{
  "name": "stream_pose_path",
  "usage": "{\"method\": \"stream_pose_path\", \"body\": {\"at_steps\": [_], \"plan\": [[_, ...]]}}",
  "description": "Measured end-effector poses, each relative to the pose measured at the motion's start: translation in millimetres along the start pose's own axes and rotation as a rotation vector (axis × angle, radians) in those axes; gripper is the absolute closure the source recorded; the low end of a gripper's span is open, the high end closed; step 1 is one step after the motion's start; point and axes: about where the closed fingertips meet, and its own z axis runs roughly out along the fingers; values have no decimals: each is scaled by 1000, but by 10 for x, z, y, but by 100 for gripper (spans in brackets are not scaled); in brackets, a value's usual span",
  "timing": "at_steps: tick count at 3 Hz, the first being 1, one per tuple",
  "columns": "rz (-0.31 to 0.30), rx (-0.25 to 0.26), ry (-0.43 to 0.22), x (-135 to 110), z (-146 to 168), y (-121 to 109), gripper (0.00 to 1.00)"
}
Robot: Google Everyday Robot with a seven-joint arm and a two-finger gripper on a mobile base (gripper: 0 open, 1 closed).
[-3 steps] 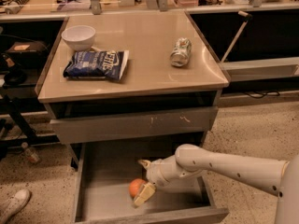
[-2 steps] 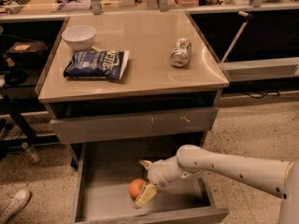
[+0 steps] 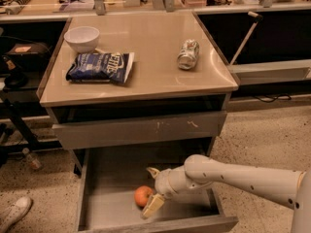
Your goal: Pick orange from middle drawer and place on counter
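The middle drawer (image 3: 109, 178) stands pulled out at the bottom centre of the frame, which leaves its flat grey floor open from above and gives the arm (image 3: 243, 176) room to reach in from the lower right. The orange (image 3: 143, 196) lies on that floor near the drawer's front wall. The hand (image 3: 151, 188) is low inside the drawer just right of the fruit, its fingers (image 3: 153, 205) spread wide: one sits by the orange's lower right side, the other is raised above and apart from it. So the hand looks set to straddle the fruit, not yet clamped on it. The shallower drawer (image 3: 141, 129) above is nearly closed, so it does not block a lift. In the upper half of the frame the desk (image 3: 150, 76) carries a white bowl (image 3: 81, 38) and a blue chip bag (image 3: 101, 67) on its left and a crushed can (image 3: 188, 54) at its right. The bare strip along its front seems the natural place to set the orange down.
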Motion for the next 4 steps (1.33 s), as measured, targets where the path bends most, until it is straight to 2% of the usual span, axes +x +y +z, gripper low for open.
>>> {"method": "stream_pose_path", "body": {"at_steps": [1, 2, 3, 4], "plan": [[0, 0, 0, 0, 1, -1, 0], [-39, 6, 8, 39, 118, -93, 0], [-36, 9, 4, 86, 176, -108, 0], [3, 1, -6, 241, 273, -89, 0]]}}
